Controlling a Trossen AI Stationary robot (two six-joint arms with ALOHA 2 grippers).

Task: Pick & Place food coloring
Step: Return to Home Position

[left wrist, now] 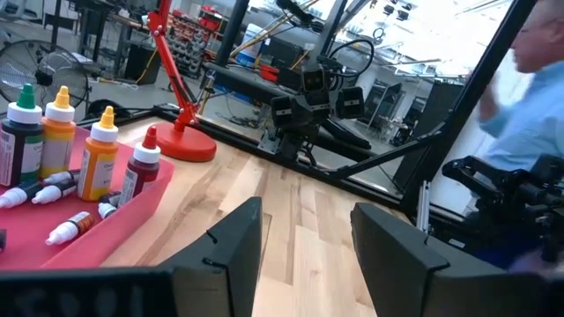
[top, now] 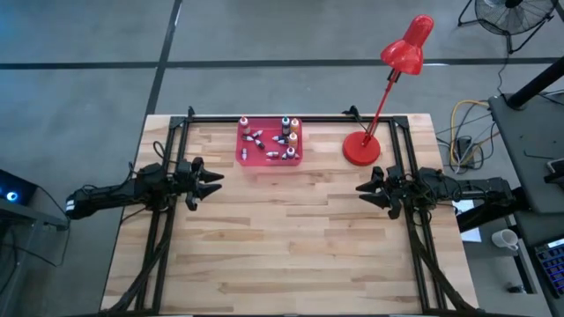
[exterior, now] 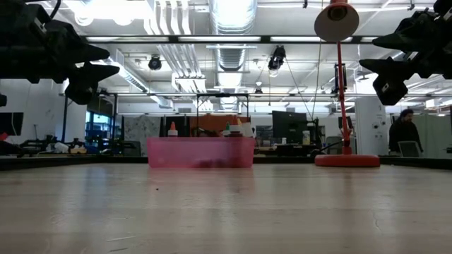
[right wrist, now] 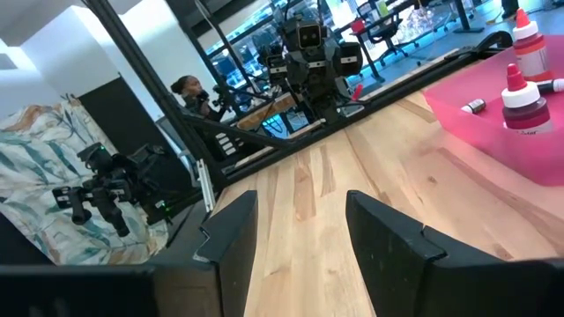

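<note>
Currently: bottles [top: 286,132] all in tray [top: 251,158] at the table's far middle, some upright, some flat. Left gripper [top: 214,183], at the left edge, open and empty, is nearer. Right gripper [top: 361,192], at the right edge, likewise open and empty. Neither touches the tray.

We find the food coloring bottles [top: 285,128] in the tray [top: 268,163] at the bench's [top: 291,238] far edge, lamp [top: 361,148] to its right.
</note>
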